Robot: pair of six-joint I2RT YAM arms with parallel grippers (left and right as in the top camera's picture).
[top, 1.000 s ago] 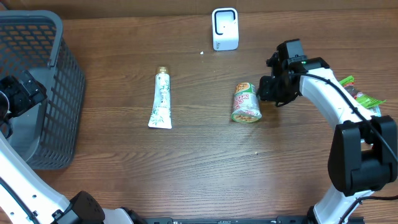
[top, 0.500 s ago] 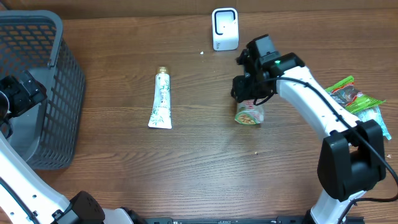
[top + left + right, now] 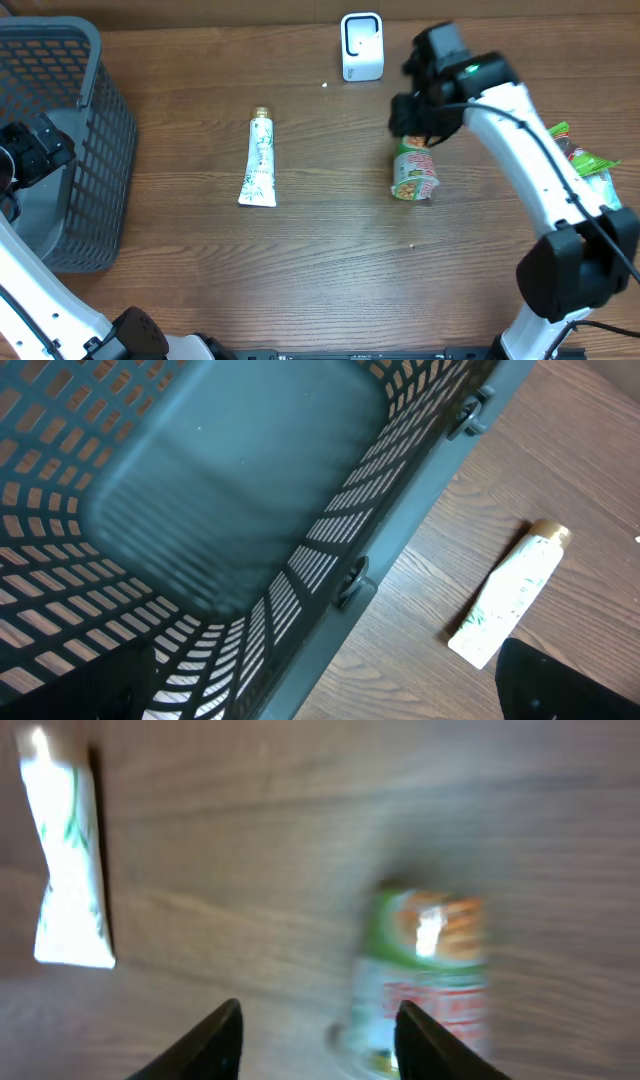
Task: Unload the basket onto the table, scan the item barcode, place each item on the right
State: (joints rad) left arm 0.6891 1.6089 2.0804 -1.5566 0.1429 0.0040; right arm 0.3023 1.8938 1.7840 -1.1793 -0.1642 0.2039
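Note:
The item, a green and red can (image 3: 413,172), lies on its side on the wooden table. My right gripper (image 3: 424,122) hovers just over its far end. The right wrist view is blurred: the can (image 3: 430,975) lies under the right fingertip (image 3: 435,1040), and the right gripper (image 3: 320,1042) is open with nothing gripped. The white barcode scanner (image 3: 361,45) stands at the table's far edge. My left gripper (image 3: 335,700) is open above the rim of the basket (image 3: 400,530), far to the left (image 3: 30,150).
A white and green tube (image 3: 259,158) lies left of centre, also seen from the left wrist (image 3: 510,605) and the right wrist (image 3: 70,860). A dark grey basket (image 3: 95,150) fills the left side. Green snack packets (image 3: 580,160) lie at the right edge.
My right arm swung left over the can, then back right and farther away. The can shifted a little to the right and turned. The left arm stayed still.

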